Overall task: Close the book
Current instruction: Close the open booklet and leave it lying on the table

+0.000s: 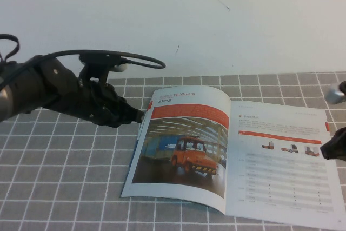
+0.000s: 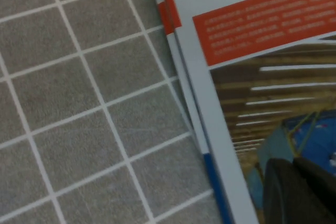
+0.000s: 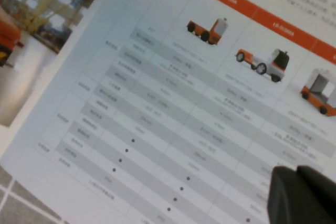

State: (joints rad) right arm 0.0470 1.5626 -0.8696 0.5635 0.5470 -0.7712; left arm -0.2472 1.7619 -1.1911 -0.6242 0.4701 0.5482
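Checks of grey, divided by white lines, are seen all over the counter. The book is laid open on it in the lower right half of the high view, behind which a white wall is shown. The book's left-hand page is filled by a photograph of an orange truck under an orange band of text. The right-hand page is taken up by a printed table with three small vehicles across its top. The left-hand page is bulged upward toward the spine rather than pressed flat, and the edges of further leaves, one with an orange tab, are exposed beneath its outer margin.

The left gripper is held at the middle left of the frame, just beside the upper left corner of the book. Whether the page is touched there cannot be told. In the left wrist view it is shown as a dark shape over the photograph page, and whether it is clenched or released cannot be told. The black left arm is stretched in from the left border, with a black cable looped above it.

The right gripper is cut off by the right border at mid height, over the outer margin of the right-hand page. In the right wrist view only a dark corner of it is caught above the printed table, so its state cannot be told either.
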